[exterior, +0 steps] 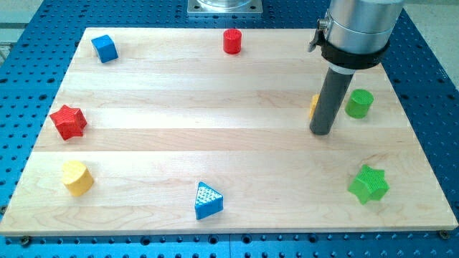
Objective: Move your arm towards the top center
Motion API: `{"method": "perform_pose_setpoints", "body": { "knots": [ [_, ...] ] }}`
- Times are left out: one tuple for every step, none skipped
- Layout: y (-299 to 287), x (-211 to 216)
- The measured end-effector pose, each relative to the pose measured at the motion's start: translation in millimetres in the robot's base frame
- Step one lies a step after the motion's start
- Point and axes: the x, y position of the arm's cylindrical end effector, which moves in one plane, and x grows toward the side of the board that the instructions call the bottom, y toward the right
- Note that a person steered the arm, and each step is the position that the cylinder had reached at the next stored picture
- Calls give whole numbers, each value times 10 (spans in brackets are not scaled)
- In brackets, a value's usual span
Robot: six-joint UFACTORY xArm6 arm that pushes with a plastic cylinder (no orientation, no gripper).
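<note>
- Nearest the view's bottom edge, nothing stands in my way: the blue triangle (208, 201), the yellow block (77, 177) at lower left and the green star (368, 183) at lower right all lie well apart from any path up the wooden board (215, 143).
- A little farther up, on the view's right, my tip (320, 132) rests on the board. There is no claw here, only a plain rod, so nothing to spread, press or pinch.
- Just behind the rod a small yellow-orange block (314, 106) peeks out at its left side, mostly hidden; I cannot tell whether it touches. I judge this the main risk: a sweep up and leftward could catch it and drag it along.
- The green cylinder (359, 103) sits just beside the rod on the right; a wobble that way could nudge it.
- Far left, the red star (68, 121) is well clear.
- At the view's top, the red cylinder (232, 41) stands upright almost exactly at top centre, the spot I am asked to reach. Arriving straight on it would shove it off the board's far edge; stopping short seems wiser.
- The blue cube (105, 48) at top left is well apart.
</note>
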Motion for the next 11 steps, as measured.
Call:
{"method": "perform_pose_setpoints", "body": {
  "knots": [
    [-32,62],
    [-19,69],
    [-27,147],
    [-429,147],
    [-992,-3],
    [-1269,-734],
    [-866,-1427],
    [-545,-1727],
    [-599,-2086],
    [-599,-2248],
    [-936,-2465]
  ]
}}
